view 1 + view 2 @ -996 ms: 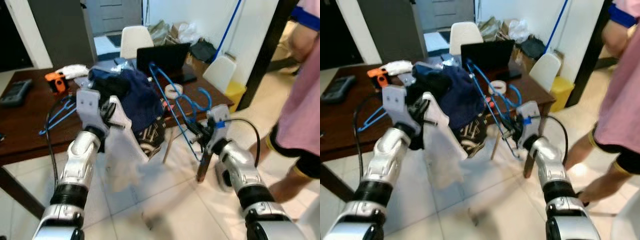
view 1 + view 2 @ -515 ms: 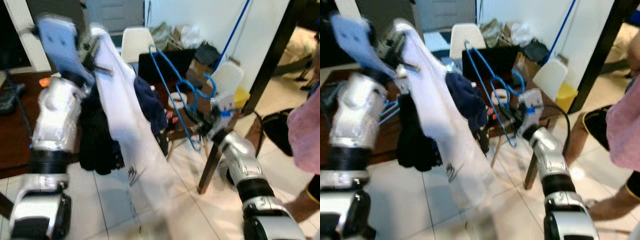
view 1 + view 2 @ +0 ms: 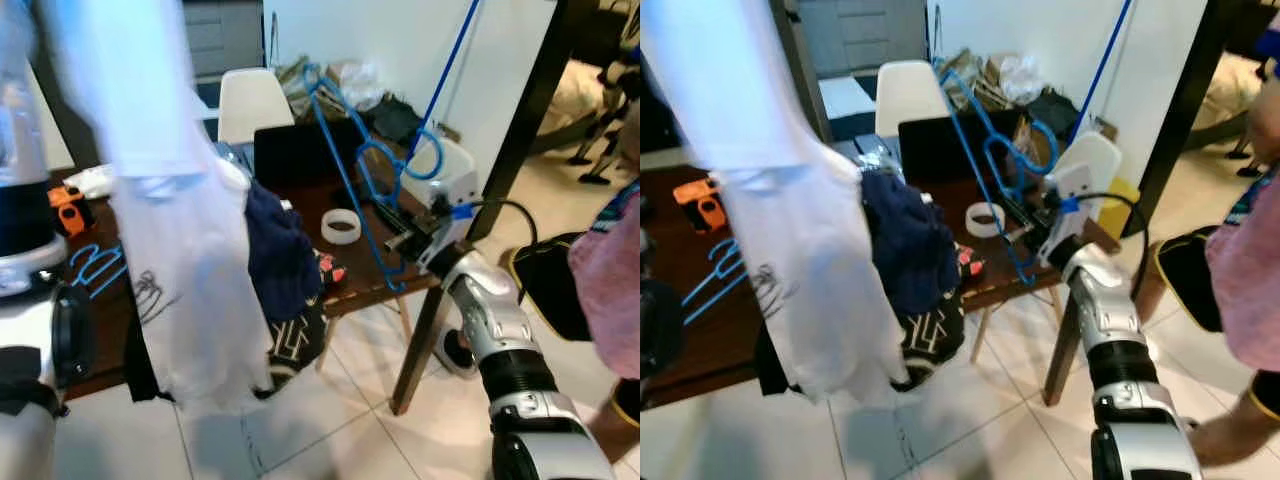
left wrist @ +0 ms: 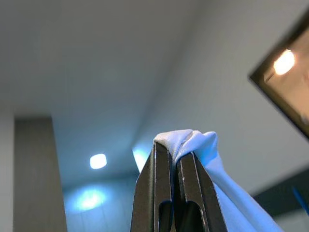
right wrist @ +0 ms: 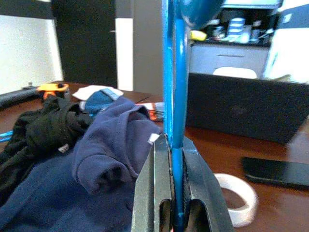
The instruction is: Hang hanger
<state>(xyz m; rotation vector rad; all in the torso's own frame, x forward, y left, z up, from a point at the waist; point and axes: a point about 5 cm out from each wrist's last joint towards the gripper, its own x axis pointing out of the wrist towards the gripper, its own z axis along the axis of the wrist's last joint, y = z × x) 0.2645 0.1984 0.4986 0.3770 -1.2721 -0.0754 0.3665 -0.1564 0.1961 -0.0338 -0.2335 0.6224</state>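
Observation:
A blue wire hanger (image 3: pixel 352 185) stands tilted above the dark wooden table's (image 3: pixel 362 272) right end. My right gripper (image 3: pixel 400 240) is shut on its lower wire, which the right wrist view shows as the hanger (image 5: pixel 174 96) pinched between the fingers (image 5: pixel 154 183). A white garment (image 3: pixel 170 250) hangs in a long drape at the left, in front of the table. My left arm (image 3: pixel 20 200) is raised high. In the left wrist view my left gripper (image 4: pixel 174 151) points at the ceiling and is shut on a fold of the white cloth (image 4: pixel 193 140).
On the table lie a navy garment (image 3: pixel 280 260), a black laptop (image 3: pixel 300 155), a tape roll (image 3: pixel 340 226), more blue hangers (image 3: pixel 90 268) and an orange tool (image 3: pixel 65 205). A white chair (image 3: pixel 250 100) stands behind. A person in pink (image 3: pixel 610 290) is at the right beside a dark post (image 3: pixel 520 110).
My left arm has swung the white garment up from table height to overhead. My right gripper has carried the hanger a little higher. The camera view has shifted.

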